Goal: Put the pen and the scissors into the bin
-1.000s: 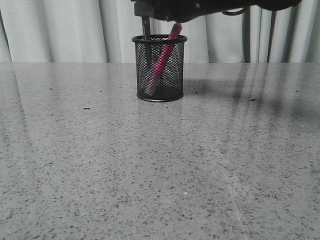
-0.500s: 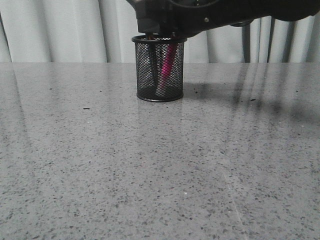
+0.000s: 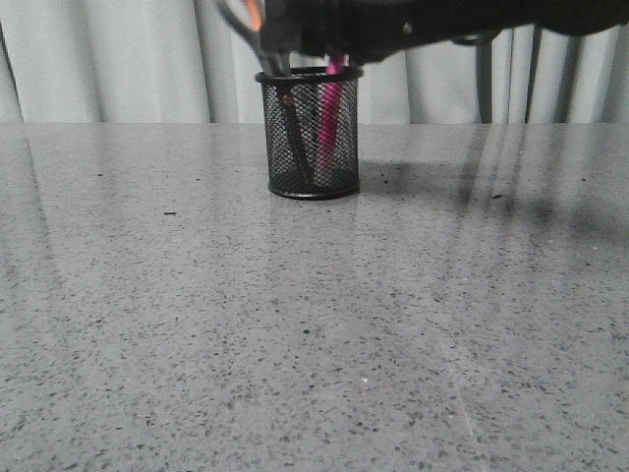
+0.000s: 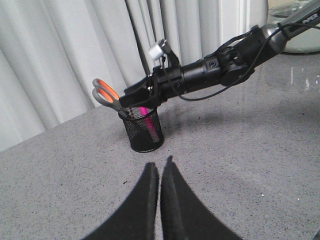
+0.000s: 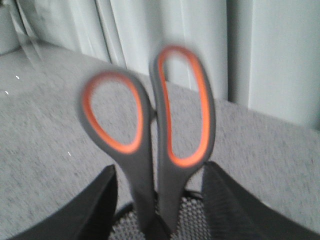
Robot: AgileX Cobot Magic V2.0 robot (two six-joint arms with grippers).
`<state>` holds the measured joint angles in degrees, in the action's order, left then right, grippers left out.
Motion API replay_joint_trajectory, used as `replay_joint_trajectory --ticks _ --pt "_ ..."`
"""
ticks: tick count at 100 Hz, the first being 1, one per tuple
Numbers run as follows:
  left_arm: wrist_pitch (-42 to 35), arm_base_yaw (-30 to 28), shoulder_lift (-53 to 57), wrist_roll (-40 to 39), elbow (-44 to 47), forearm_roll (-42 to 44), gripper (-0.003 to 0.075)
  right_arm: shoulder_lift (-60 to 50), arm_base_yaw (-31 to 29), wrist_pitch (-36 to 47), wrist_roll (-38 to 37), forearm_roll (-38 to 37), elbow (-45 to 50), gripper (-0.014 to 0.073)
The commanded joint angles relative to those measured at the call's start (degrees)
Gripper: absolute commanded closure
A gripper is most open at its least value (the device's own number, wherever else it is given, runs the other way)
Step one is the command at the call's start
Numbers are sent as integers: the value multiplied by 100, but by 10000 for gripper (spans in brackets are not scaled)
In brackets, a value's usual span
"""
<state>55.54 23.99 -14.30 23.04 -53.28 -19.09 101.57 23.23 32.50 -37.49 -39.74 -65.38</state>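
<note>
Grey table [image 3: 197, 324] carries the bin [image 3: 311, 133] near its far edge. Scissors [image 3: 285, 118] stand blades-down in the bin, handles tilted left over the rim. Pen [image 3: 329, 118] stands in the bin at right. Right gripper [image 5: 159, 200] hovers above, its 2 fingers apart beside the handles. Left gripper [image 4: 160, 172] is pressed together, well apart from the bin.

Blk mesh bin [image 3: 311, 138], pink pen [image 3: 329, 113], grey/orange scissors [image 5: 150, 135]
</note>
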Motion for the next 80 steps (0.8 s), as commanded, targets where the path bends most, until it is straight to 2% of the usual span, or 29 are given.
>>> replay_joint_trajectory --ticks 1,15,20,27,34,36,48,55,62,67,80 --pt "-424 51 -144 -223 -109 10 740 -608 -18 674 -27 92 -150 189" --pt "-468 51 -144 -531 -109 337 740 -1217 -18 678 -27 82 -140 190" --pt "-490 51 -144 -717 -109 543 740 -1499 -18 648 -27 38 -118 220" --pt "-518 51 -117 -1069 -109 904 740 -1986 -18 648 -27 -281 -18 371" --pt "-656 51 -22 -1454 -36 1258 740 -2561 -18 648 -27 -702 222 633" --pt "-698 51 20 -1520 15 1323 740 -2743 -18 639 -48 -785 319 669" --pt "-1144 51 386 -1937 528 1581 740 -3877 -18 538 -334 -1260 1077 650" --pt "-1318 51 612 -1972 921 1498 740 -4650 -18 55 -606 -1616 1641 650" --pt "-1431 51 794 -2098 1309 1291 740 -5475 -18 -884 -1113 -1912 2245 650" --pt "-1511 51 885 -2155 1556 1056 740 -6082 -18 -1876 -1380 -1925 2672 650" --pt "-1865 51 952 -2173 2053 425 740 -7706 -18 -3881 -1427 -1585 3631 651"
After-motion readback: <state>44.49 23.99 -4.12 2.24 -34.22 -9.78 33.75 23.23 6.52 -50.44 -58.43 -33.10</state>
